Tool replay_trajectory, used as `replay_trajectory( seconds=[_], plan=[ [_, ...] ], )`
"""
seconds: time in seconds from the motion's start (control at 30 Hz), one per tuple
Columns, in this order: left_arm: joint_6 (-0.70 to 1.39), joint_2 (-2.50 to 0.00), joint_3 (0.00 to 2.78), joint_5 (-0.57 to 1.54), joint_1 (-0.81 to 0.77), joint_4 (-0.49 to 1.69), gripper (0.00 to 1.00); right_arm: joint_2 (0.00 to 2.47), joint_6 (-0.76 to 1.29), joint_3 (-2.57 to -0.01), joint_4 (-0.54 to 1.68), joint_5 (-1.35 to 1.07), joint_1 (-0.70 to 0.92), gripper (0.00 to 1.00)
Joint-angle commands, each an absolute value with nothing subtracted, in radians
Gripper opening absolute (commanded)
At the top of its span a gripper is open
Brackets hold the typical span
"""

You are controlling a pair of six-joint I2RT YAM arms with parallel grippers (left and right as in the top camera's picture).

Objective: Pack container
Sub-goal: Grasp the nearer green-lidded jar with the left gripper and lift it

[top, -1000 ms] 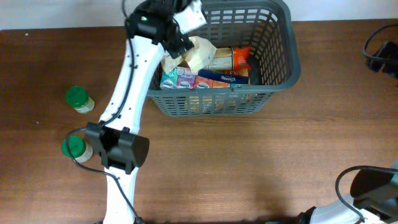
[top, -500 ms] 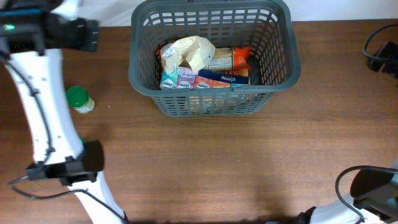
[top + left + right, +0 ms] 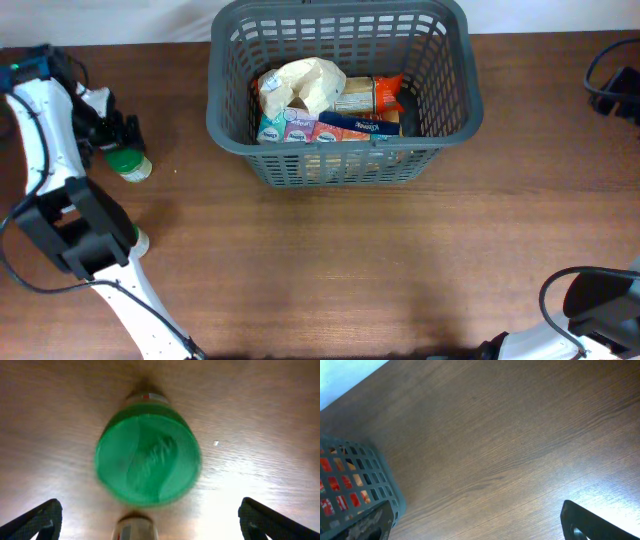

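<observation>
The left gripper's [image 3: 108, 132] fingers [image 3: 36, 521] stood wide apart and empty, with a green-lidded jar [image 3: 147, 460] centred between them. In the overhead view the container [image 3: 345, 165] lay between 2 and 3 o'clock from the jar, its long axis running 9 to 3. The right gripper [image 3: 475, 527], also spread and empty, was off at 3 o'clock, so the left arm was nearer.

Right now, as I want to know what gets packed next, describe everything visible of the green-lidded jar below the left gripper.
The jar is small, with a round, glossy green lid and a pale body bearing a label. It stands upright on the wooden table, left of the basket and apart from it. The left gripper hangs open above it, fingers wide of the lid, not touching.
</observation>
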State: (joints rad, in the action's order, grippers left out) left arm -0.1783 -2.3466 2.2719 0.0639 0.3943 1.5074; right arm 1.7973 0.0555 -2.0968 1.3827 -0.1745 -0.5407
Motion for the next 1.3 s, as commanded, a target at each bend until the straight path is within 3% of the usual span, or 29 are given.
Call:
replay_trajectory(
  seconds=[0.0,0.27,0.87,1.13,1.27],
  plan=[
    [-0.173,-2.361,2.223,0.062,0.400,1.451,0.96,1.790,0.061,-2.096,1.380,-0.162,-0.545,0.99],
    [-0.173,-2.373,2.190,-0.002,0.402,1.332,0.96,1.790,0.061,-2.096,1.380,-0.162,-0.545,0.99],
    [-0.172,-2.514,2.190,0.068,0.397,1.335,0.94,1.790,0.061,-2.096,1.380,-0.162,-0.545,0.99],
    [-0.172,-2.514,2.190,0.068,0.394,1.354,0.65,1.790,0.061,-2.096,1.380,-0.162,-0.545,0.99],
    [-0.172,-2.514,2.190,0.068,0.393,1.365,0.63,1.790,0.061,-2.096,1.380,-0.162,-0.545,0.99]
  ],
)
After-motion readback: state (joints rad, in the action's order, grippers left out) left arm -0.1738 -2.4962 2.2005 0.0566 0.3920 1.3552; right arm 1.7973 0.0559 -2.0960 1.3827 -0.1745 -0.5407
